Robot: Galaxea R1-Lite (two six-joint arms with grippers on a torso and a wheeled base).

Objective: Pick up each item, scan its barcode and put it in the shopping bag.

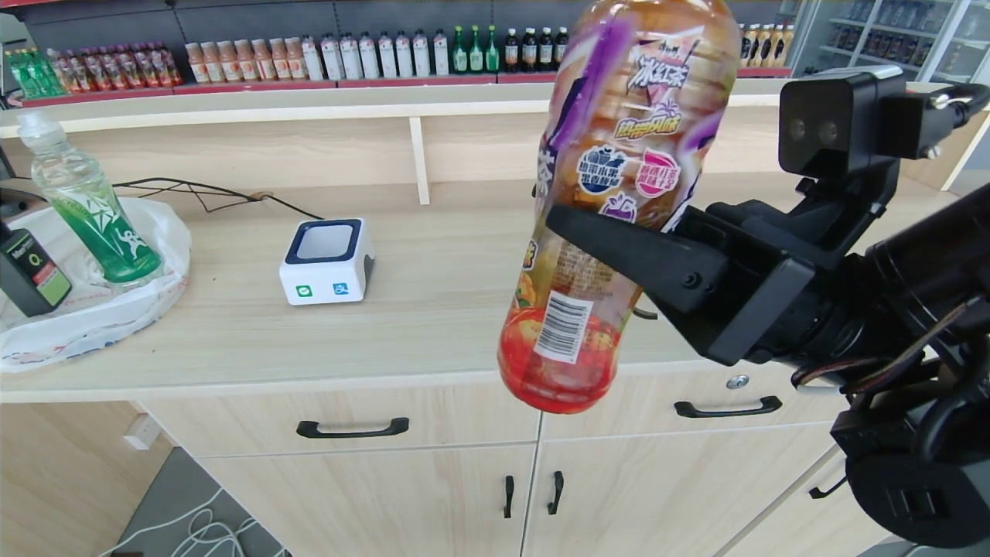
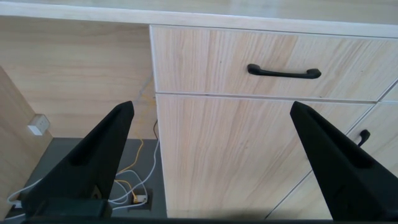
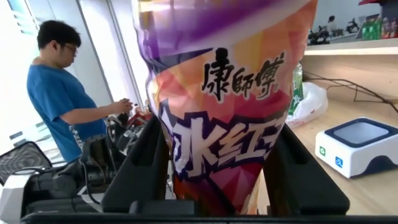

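Observation:
A large tea bottle [image 1: 619, 116] with an orange and purple label hangs tilted above the counter's front edge, its barcode [image 1: 563, 327] facing me. My right gripper [image 1: 595, 232] is shut on its middle, one finger on each side of the label [image 3: 230, 81]. The white scanner box [image 1: 326, 259] with a blue-rimmed window sits on the counter to the left of the bottle, also seen as the scanner [image 3: 356, 146]. At the far left lies the white shopping bag [image 1: 93, 317], holding a green bottle [image 1: 85, 201] and a dark item [image 1: 27, 271]. My left gripper [image 2: 211, 112] is open, low before the cabinet drawers.
A black cable [image 1: 201, 189] runs across the counter behind the scanner. A raised wooden ledge [image 1: 418, 155] backs the counter, with shelves of bottles [image 1: 371, 54] beyond. Drawers with black handles [image 1: 352, 428] sit below the counter edge.

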